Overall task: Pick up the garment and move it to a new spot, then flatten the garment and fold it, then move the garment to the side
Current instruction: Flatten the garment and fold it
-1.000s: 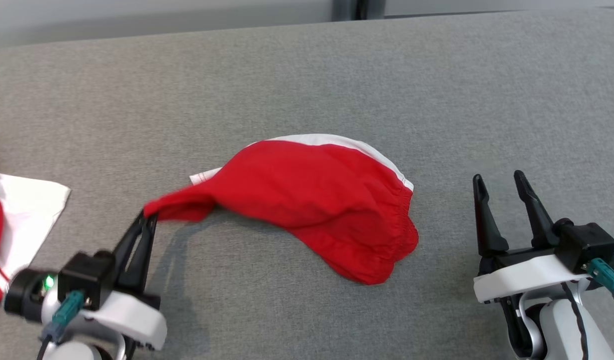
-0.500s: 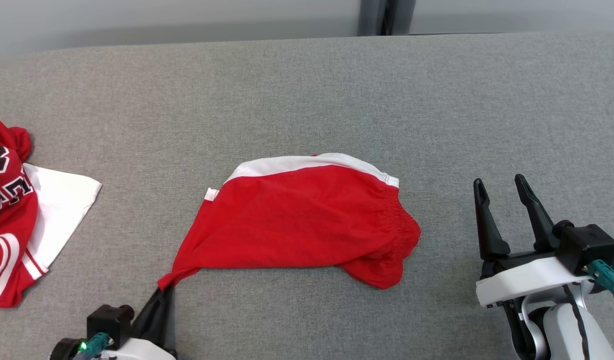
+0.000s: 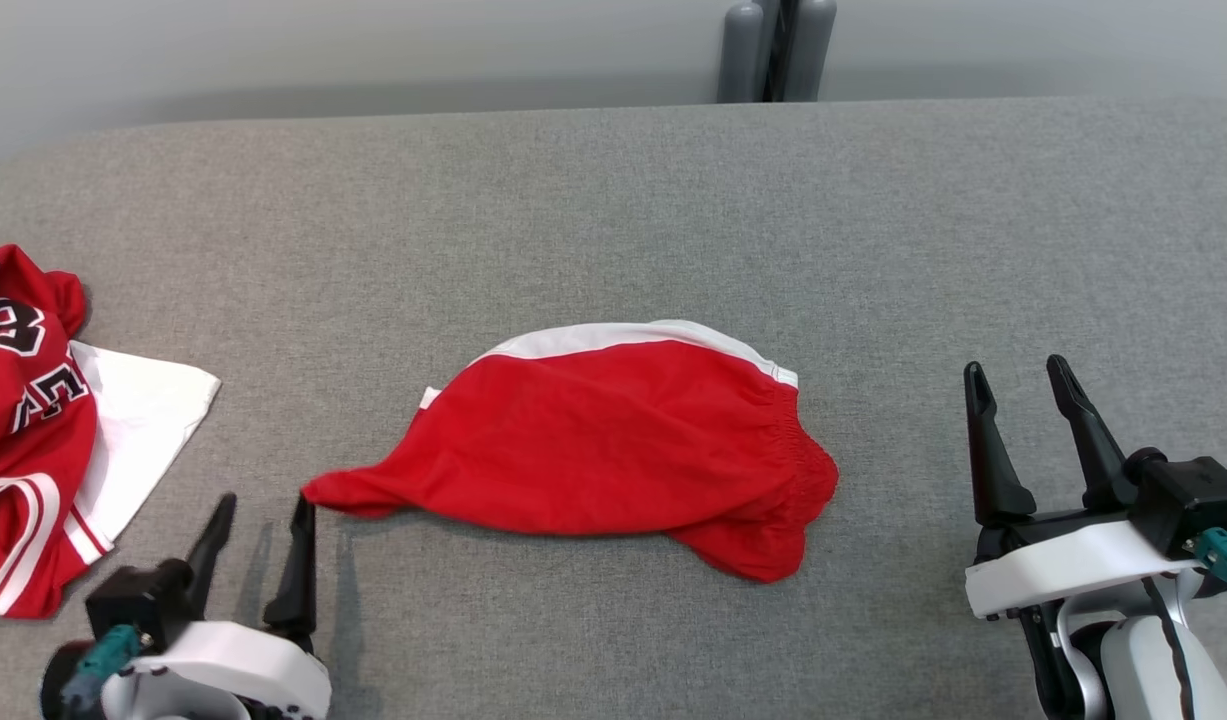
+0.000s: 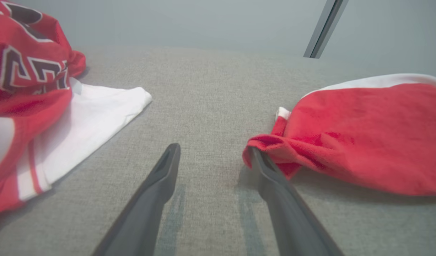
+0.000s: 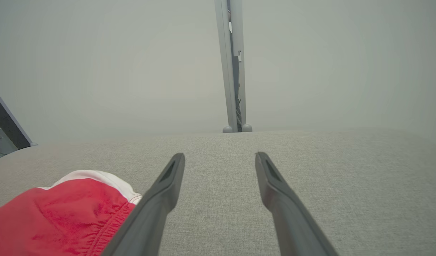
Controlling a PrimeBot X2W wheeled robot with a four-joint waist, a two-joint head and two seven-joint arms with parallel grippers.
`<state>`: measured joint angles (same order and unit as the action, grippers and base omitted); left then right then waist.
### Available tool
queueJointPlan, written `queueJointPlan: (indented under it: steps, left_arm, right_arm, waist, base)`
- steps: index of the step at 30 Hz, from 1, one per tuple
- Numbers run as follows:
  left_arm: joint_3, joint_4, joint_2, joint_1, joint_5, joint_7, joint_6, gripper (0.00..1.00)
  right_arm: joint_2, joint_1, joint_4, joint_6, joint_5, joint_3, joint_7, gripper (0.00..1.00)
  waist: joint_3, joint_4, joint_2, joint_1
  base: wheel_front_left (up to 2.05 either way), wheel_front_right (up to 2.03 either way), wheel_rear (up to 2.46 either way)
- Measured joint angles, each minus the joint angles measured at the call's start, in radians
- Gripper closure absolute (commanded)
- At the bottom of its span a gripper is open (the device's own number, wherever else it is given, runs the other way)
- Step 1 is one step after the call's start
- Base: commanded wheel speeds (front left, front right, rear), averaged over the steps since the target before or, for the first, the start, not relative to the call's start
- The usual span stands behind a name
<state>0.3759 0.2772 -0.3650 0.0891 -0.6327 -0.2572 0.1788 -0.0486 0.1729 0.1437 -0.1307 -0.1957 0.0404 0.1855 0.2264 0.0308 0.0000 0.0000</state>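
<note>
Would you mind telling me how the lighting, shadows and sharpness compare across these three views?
Head view: soft, even light and sharp; the left gripper casts faint finger shadows on the grey fabric surface, and the red shorts with white trim shade their near edge. Left wrist view: slightly soft, the shorts look blurred. Right wrist view: hazy and washed out beyond the right gripper.

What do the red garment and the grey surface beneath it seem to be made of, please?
Red garment: soft, matte fabric, probably a light sportswear knit; it drapes in loose folds and puckers along a gathered edge, with white trim. Grey surface: matte, heathered woven cloth, like upholstery; fine speckled weave shows, and its far corner is rounded.
</note>
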Motion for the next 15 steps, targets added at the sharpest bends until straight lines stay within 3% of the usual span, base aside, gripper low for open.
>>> queueJointPlan:
  steps: [8,15]
  left_arm:
    - [-0.065,-0.209,-0.041,-0.001,0.042,-0.003,0.05,0.0]
    - [-0.072,-0.304,-0.045,0.042,0.041,0.02,0.061,0.0]
  right_arm:
    - [0.0,-0.011,-0.007,0.0,0.001,-0.006,0.0,0.0]
    - [0.001,-0.014,-0.012,0.0,0.002,-0.008,-0.005,0.0]
  waist:
    - [-0.028,-0.002,0.0,0.0]
    - [-0.046,-0.005,0.0,0.0]
  base:
    - [0.0,0.0,0.0]
    - [0.0,0.0,0.0]
